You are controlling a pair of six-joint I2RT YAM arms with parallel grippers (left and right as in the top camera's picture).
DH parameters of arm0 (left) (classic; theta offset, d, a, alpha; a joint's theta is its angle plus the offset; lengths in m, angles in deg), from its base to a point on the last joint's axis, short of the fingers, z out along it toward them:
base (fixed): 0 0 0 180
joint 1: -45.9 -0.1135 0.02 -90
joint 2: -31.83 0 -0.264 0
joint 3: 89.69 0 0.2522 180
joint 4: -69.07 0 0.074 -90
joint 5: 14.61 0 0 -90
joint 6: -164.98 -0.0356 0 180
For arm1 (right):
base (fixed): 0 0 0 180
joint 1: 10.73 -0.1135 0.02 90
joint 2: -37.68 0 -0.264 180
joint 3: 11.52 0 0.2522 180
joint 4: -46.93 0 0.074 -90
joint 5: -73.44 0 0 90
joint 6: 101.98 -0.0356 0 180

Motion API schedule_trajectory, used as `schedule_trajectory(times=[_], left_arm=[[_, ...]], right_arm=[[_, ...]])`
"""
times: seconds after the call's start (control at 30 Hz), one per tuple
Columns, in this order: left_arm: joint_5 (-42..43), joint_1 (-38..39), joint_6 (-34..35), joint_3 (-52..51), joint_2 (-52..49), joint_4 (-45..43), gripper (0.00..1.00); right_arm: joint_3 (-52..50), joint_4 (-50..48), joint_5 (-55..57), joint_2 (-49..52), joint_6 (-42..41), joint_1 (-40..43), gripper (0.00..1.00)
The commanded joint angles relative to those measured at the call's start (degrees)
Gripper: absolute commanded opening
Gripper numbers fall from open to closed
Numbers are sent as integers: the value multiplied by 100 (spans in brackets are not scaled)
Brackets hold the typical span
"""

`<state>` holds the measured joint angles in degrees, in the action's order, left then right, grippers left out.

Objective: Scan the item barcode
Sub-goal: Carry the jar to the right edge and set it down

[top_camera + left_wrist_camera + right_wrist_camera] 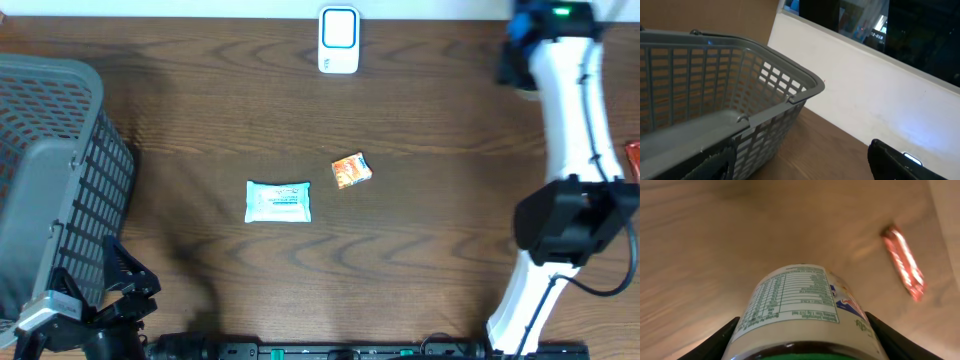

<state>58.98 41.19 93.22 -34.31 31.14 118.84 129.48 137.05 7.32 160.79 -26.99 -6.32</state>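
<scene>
My right gripper [802, 337] is shut on a bottle [800, 305] with a cream label, held between both fingers. A printed nutrition table faces the wrist camera and no barcode shows. In the overhead view the right gripper [535, 35] is at the table's far right corner. The white scanner [338, 40] stands at the back centre, well to its left. My left gripper [125, 285] is open and holds nothing, high at the front left beside the grey basket [50, 150]. In the left wrist view its fingers [715, 167] frame part of the basket and the table beside it.
A teal packet [278, 200] and a small orange packet [351, 171] lie mid-table. A red wrapper [903, 262] lies on the table beyond the bottle, and shows at the right edge as the red wrapper [633, 155]. The basket [740, 120] fills the left side.
</scene>
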Motion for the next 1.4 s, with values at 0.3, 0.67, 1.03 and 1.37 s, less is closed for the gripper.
schedule_trajectory(times=[0.3,0.67,1.03,1.37], left_arm=[[33,28,50,-17,55,94,84],[33,28,50,-17,55,111,84],[33,28,50,-17,55,131,84],[33,31,50,-17,55,131,84]], right_arm=[[-1622,-1180,-1510,-15,26,2756,34],[-3405,-2605,-2732,-15,-190,4068,42],[-1469,-911,-3150,-203,-306,4247,99],[-407,-203,-5532,-1075,-332,2857,99]])
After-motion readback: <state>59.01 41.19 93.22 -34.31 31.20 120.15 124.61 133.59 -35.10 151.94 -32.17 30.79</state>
